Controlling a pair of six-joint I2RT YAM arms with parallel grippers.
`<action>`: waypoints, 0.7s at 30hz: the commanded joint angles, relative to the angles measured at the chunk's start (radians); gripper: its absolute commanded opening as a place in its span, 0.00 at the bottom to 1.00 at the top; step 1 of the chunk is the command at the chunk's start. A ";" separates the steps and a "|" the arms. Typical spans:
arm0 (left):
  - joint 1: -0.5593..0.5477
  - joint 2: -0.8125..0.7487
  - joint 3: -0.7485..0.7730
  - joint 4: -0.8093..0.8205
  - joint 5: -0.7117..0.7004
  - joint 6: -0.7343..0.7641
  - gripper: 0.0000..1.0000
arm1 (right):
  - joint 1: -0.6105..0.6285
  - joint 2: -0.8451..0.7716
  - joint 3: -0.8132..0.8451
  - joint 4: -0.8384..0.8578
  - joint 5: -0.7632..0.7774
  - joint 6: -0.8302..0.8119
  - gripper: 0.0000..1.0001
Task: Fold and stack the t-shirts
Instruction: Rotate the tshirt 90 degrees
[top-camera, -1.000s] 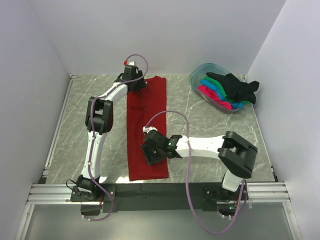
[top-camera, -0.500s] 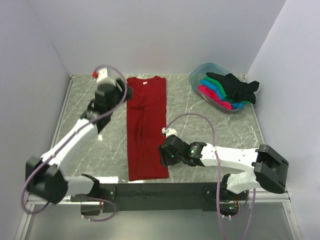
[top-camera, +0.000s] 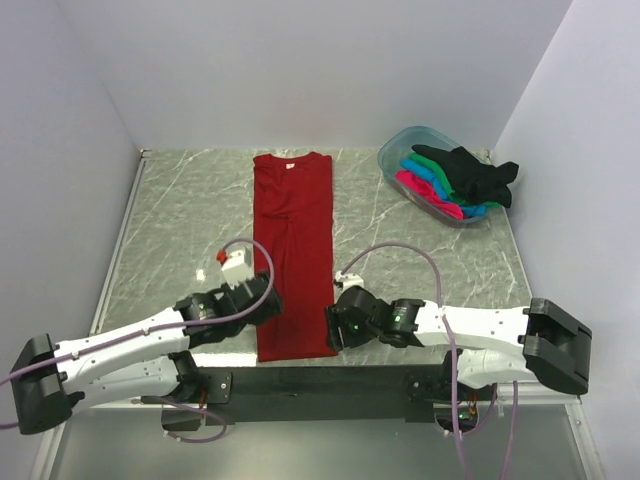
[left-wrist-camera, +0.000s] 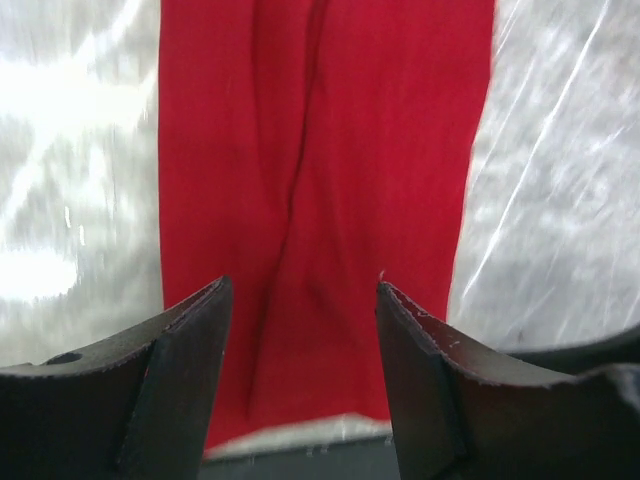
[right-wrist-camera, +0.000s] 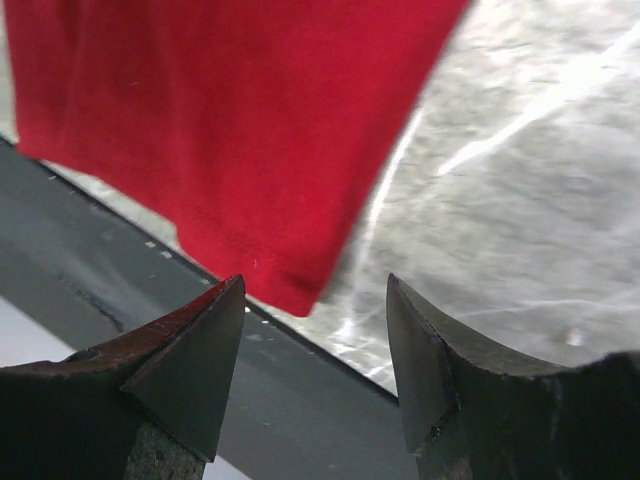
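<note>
The dark red t-shirt (top-camera: 292, 250) lies folded into a long narrow strip down the middle of the table, collar at the far end. My left gripper (top-camera: 268, 308) is open and empty, low at the strip's near left edge; its wrist view shows the red cloth (left-wrist-camera: 320, 180) between the jaws. My right gripper (top-camera: 335, 330) is open and empty at the strip's near right corner (right-wrist-camera: 290, 285). The black shirt (top-camera: 472, 172), green shirt (top-camera: 432, 170), bright blue shirt (top-camera: 428, 182) and hot pink shirt (top-camera: 425, 193) are piled in the tub.
The clear bluish plastic tub (top-camera: 400, 140) stands at the far right by the wall. The table's dark front rail (top-camera: 330, 375) runs just past the shirt's near hem. White walls close in on three sides.
My left arm has swung from the shirt's far collar end down to its near left edge. My right gripper has shifted slightly toward the near right corner. The shirt lies flat and released.
</note>
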 joint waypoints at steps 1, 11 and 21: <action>-0.084 -0.005 -0.043 -0.177 -0.069 -0.249 0.65 | 0.021 0.010 -0.014 0.073 -0.012 0.050 0.65; -0.230 -0.024 -0.145 -0.182 -0.004 -0.408 0.65 | 0.053 0.075 0.003 0.073 0.001 0.073 0.65; -0.295 0.041 -0.168 -0.223 0.026 -0.522 0.64 | 0.070 0.106 0.012 0.083 0.007 0.093 0.65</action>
